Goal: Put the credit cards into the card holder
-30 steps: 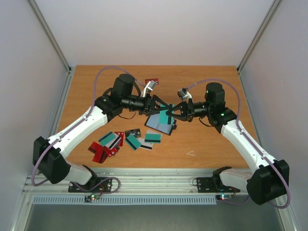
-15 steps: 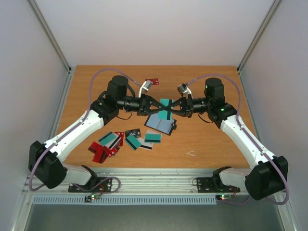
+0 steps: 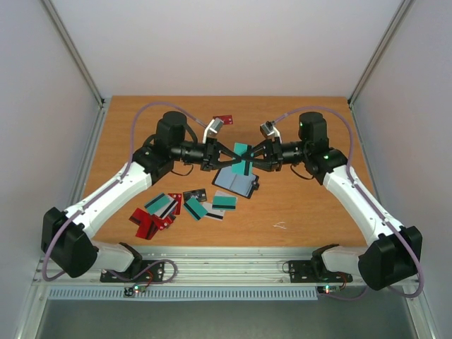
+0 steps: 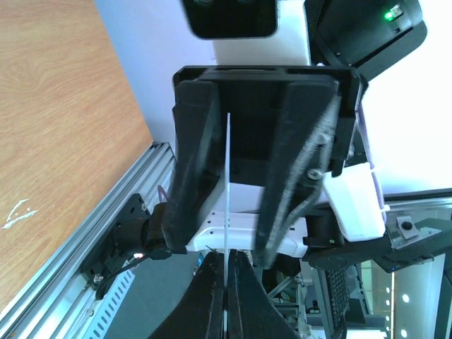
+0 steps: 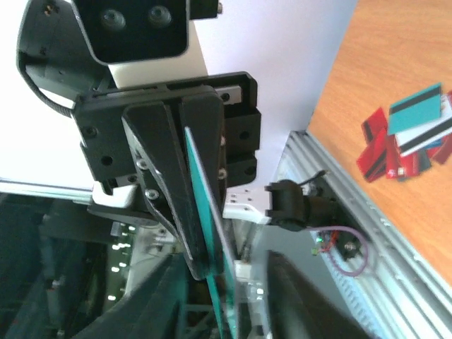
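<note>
Above the middle of the wooden table, the left gripper is pinched tight on a teal credit card, its black fingers pressed against both faces. From that arm's wrist view the card shows only as a hairline edge. Facing it tip to tip, the right gripper has its jaws parted, one black finger on each side of the card with a gap showing beside it. The card is a thin, stiff, glossy plastic rectangle. Seen from overhead, its long axis runs about 12 to 6 o'clock, crosswise to the two grippers. At 6 o'clock of it, on the table, lies the card holder, open, black-edged and pale grey-blue inside. Loose credit cards, teal, red and black, some striped, are scattered at 8 o'clock of the holder, and one red card lies at 12 o'clock.
</note>
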You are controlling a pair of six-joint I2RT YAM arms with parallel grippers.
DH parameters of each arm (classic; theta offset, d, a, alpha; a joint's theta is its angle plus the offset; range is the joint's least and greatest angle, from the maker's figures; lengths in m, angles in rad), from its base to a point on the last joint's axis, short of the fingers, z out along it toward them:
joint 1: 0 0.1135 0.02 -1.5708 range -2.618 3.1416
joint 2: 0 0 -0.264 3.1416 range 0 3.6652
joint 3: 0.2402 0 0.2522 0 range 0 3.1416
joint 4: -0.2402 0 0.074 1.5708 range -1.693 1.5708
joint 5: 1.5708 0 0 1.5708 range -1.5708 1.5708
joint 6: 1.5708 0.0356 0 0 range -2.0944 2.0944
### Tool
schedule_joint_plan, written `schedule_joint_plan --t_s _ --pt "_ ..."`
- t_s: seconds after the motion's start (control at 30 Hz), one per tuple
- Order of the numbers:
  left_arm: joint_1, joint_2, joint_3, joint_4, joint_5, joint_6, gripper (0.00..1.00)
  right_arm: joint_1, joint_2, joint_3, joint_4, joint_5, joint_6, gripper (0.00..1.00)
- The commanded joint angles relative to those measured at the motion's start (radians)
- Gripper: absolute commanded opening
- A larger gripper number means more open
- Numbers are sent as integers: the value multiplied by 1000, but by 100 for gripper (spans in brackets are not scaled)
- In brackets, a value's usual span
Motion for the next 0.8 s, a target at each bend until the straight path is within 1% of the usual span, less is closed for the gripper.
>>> schedule_joint_plan --t_s 0.0,0.03,0.07,0.1,0.13,0.2,0.3,0.4,0.5,0.63,0.77 --pt "30 -16 50 -180 -42 93 0 -5 30 99 -385 120 -294 45" --pt "45 -18 61 -265 -71 164 0 -5 48 127 -508 193 -370 46" --pt "64 -16 71 -343 -106 223 0 -5 64 146 -599 273 -410 45" --pt "84 -9 82 -418 -138 266 0 -4 78 152 -660 342 -451 40" --pt "103 2 94 -486 -169 334 0 -4 87 139 -690 400 -457 36" --pt "134 41 112 -590 -213 421 0 -3 95 74 -661 442 -417 35" --pt "157 120 141 -675 -253 557 0 15 114 -45 -539 466 -332 34" --pt "184 211 142 -649 -236 624 0 44 184 -104 -433 480 -305 33" --pt "218 320 146 -576 -175 654 0 56 289 -125 -330 449 -289 33" --pt "246 440 149 -424 -115 632 0 56 425 -127 -186 395 -275 33" --pt "249 546 200 -388 -73 640 0 56 520 -133 -94 390 -252 32"
